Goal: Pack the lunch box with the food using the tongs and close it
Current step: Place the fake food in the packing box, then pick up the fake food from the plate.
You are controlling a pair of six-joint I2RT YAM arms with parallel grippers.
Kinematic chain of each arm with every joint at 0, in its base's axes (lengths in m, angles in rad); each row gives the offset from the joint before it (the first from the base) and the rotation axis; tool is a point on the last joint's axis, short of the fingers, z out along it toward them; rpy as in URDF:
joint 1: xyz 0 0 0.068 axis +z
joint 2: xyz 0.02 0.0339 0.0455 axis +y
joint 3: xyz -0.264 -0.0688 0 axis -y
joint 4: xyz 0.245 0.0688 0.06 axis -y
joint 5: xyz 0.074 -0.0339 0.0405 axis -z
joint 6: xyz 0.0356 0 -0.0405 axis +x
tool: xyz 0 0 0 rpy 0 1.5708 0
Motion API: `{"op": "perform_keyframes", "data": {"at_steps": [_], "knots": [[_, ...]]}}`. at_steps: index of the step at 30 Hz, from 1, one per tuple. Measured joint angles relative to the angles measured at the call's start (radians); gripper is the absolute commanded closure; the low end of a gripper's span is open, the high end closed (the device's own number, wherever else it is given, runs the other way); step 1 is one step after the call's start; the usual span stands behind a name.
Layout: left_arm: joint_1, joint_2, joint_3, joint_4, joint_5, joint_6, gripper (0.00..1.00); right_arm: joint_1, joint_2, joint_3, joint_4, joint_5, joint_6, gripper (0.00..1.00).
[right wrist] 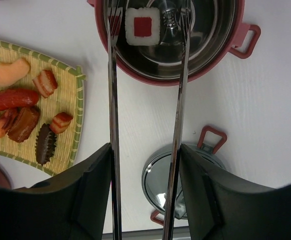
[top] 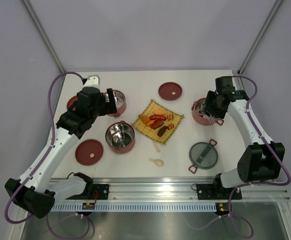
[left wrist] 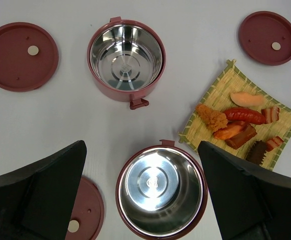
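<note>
My right gripper [right wrist: 144, 147] is shut on the tongs [right wrist: 113, 100], whose two silver arms run forward, spread apart, with their tips inside a dark-red lunch box tier [right wrist: 150, 80]. A red-and-white sushi roll [right wrist: 142, 26] lies in that tier between the tips, not pinched. The other food, a red sausage [right wrist: 13, 98] among brown and orange pieces, lies on the yellow woven mat [top: 158, 121]. My left gripper [left wrist: 141, 145] hangs open over an empty tier [left wrist: 158, 187]. Another empty tier [left wrist: 126, 55] stands beyond it.
Flat red lids lie at the back centre [top: 170, 91], the front left [top: 89, 152] and under the left arm [top: 73, 103]. The grey top lid [top: 203, 155] with red clips rests front right. A cream spoon [top: 156, 161] lies near the front edge.
</note>
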Motion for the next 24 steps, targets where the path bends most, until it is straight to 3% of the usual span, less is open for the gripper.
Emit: {"op": "perform_keyframes", "data": {"at_steps": [3, 7, 10, 19, 24], "knots": [[0.000, 0.000, 0.000, 0.000, 0.003, 0.000, 0.01, 0.000, -0.032, 0.031, -0.013, 0.002, 0.000, 0.45], [0.000, -0.002, 0.000, 0.000, 0.006, -0.001, 0.01, 0.009, -0.095, 0.078, -0.038, 0.000, -0.001, 0.59], [0.000, -0.002, 0.000, 0.000, 0.010, -0.003, 0.01, 0.048, -0.134, 0.123, -0.061, -0.006, -0.007, 0.63], [0.000, -0.001, 0.000, 0.002, 0.016, -0.004, 0.01, 0.304, -0.108, 0.163, -0.106, -0.044, -0.017, 0.59], [0.000, -0.001, 0.000, 0.001, 0.017, -0.004, 0.01, 0.383, -0.026, 0.152, -0.111, -0.041, -0.014, 0.54]]}}
